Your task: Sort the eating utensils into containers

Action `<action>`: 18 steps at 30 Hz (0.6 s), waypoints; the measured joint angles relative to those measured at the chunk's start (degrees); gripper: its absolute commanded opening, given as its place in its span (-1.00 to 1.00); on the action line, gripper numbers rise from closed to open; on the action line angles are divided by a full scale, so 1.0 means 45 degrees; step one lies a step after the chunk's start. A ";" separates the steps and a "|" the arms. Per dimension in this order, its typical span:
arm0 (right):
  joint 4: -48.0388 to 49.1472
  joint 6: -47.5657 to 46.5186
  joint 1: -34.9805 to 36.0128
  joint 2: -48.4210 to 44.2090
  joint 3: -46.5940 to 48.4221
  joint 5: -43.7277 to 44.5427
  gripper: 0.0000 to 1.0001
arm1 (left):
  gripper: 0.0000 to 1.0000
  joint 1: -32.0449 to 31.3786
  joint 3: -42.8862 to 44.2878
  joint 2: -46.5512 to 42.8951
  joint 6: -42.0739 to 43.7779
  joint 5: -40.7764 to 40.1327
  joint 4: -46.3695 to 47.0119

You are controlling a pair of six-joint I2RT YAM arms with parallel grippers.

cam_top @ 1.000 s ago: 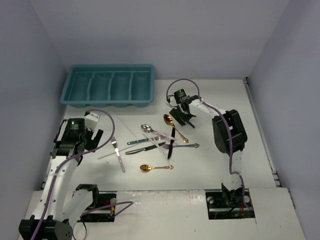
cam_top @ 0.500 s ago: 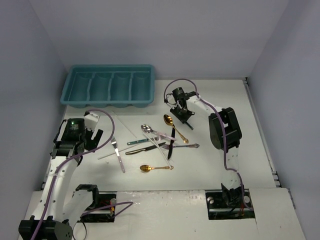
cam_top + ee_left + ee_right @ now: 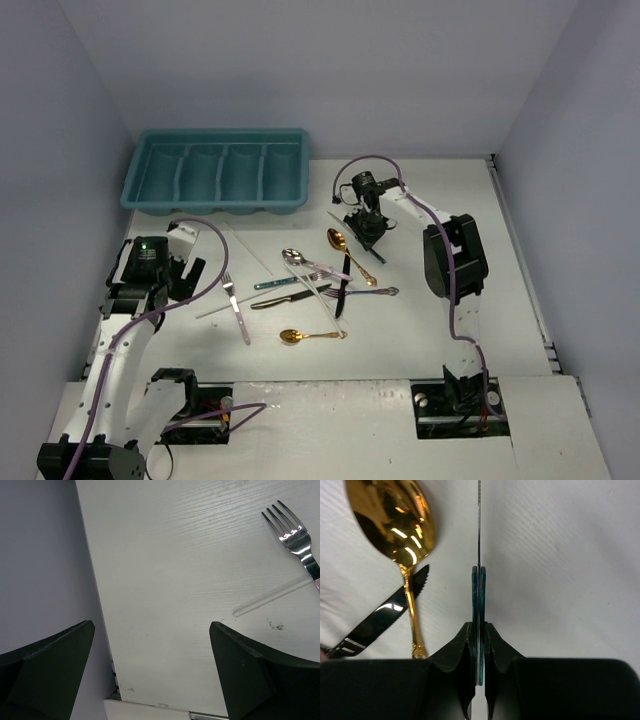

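Teal-handled knife edge-on in right gripper — handle between jaws

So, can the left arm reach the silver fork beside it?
Probably yes: the left pincer is open and empty, the silver fork lies close by, only a chopstick crossing it.

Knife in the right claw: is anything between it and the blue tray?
Nothing visible does. The right gripper is shut on the knife, and only bare table lies between it and the tray. The gold spoon lies off to the side.
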 measured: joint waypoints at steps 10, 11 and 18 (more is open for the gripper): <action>-0.0305 0.1244 0.0002 -0.1939 0.0799 -0.1886 -1.00 | 0.95 0.0000 0.0518 0.0008 -0.0801 0.0446 0.0052; -0.0234 0.1394 0.0002 -0.2142 0.0826 -0.2152 -1.00 | 0.95 0.0000 0.0688 -0.0003 -0.1078 0.0732 0.0115; 0.0711 0.2833 0.0049 -0.3811 0.0853 -0.4293 -1.00 | 0.95 0.0009 0.1172 -0.0718 -0.4452 0.5569 0.1937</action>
